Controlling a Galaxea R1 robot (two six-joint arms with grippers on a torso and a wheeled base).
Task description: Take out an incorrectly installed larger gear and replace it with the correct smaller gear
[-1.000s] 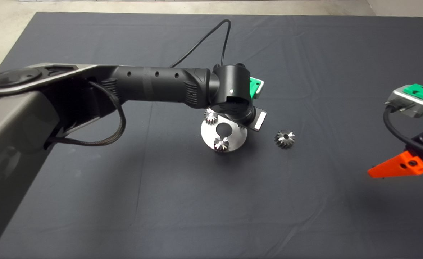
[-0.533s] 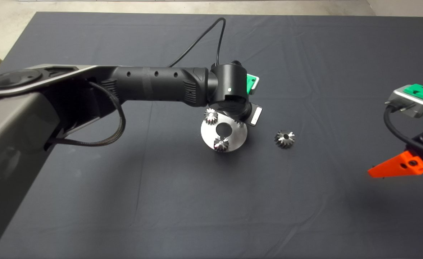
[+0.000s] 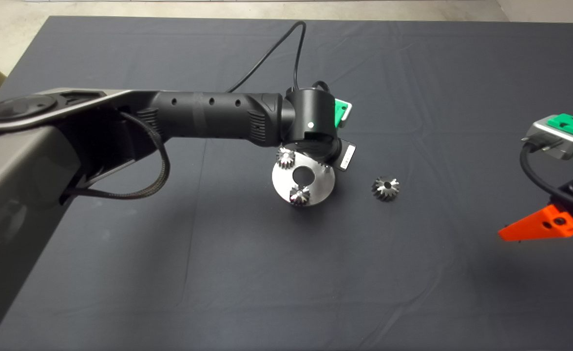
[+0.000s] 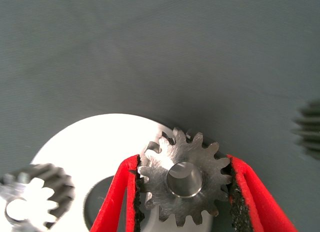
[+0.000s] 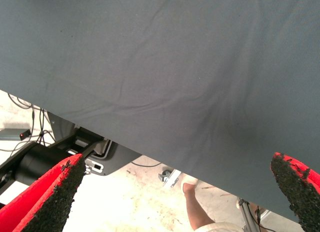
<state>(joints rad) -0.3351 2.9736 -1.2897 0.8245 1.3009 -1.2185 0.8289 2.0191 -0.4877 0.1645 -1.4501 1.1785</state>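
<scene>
Head view: left arm reached in over the round steel plate (image 3: pixel 315 187); its wrist hid the left gripper (image 3: pixel 326 166) and most of the smaller gear (image 3: pixel 325 169), only a sliver showing at the plate's far-right rim; two matching small gears sat on the plate, one at the far-left rim (image 3: pixel 285 157), one at the near rim (image 3: pixel 299 195); the larger gear (image 3: pixel 385 188) lay on the dark mat (image 3: pixel 267 273), off the plate and apart from it, toward the right arm; right gripper (image 3: pixel 540 228) parked at the mat's right edge.

Left wrist view: smaller gear (image 4: pixel 184 178) sat flat over the plate (image 4: pixel 95 147), bore facing the camera, both red fingers (image 4: pixel 120 202) pressed against its teeth, so clamped on it; larger gear (image 4: pixel 310 129) just at frame edge; judged the gear was directly under the hand, bore axis vertical, so seating looked like a straight-down move.

Right wrist view: right gripper (image 5: pixel 177 197) spread wide, holding nothing; mat above, floor and a person's leg (image 5: pixel 197 212) beyond.
</scene>
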